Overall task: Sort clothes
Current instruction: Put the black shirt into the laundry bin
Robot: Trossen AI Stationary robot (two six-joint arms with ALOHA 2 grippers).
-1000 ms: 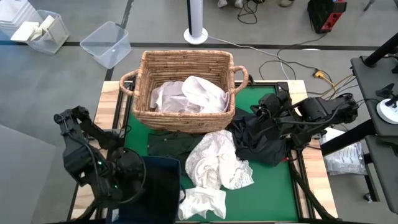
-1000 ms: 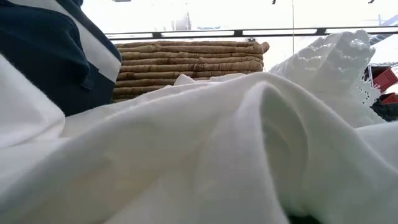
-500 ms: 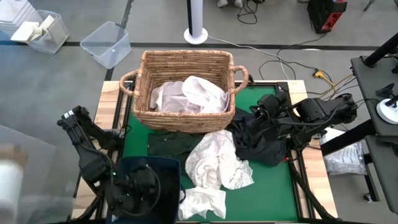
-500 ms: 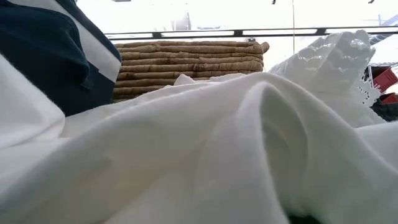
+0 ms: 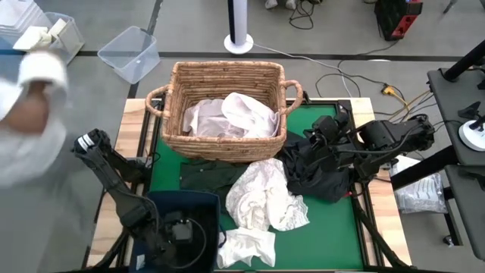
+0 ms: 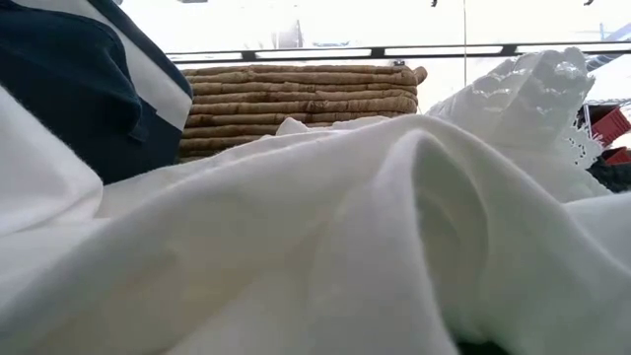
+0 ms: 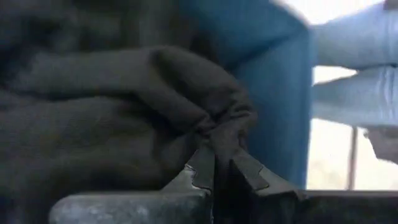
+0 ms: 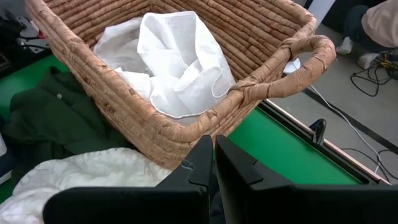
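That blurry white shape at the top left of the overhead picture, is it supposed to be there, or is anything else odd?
It is a person's sleeve and hand sweeping past beside the table, not laundry. Otherwise things look orderly: white clothes lie in the wicker basket, and the left gripper is shut on a dark garment at the navy bin.

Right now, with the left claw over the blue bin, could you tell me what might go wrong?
The left claw pinches only a small fold of dark cloth, so it may slip or snag on release. A person's sleeve is close to the left arm. Two white garments lie against the bin and could get dragged.
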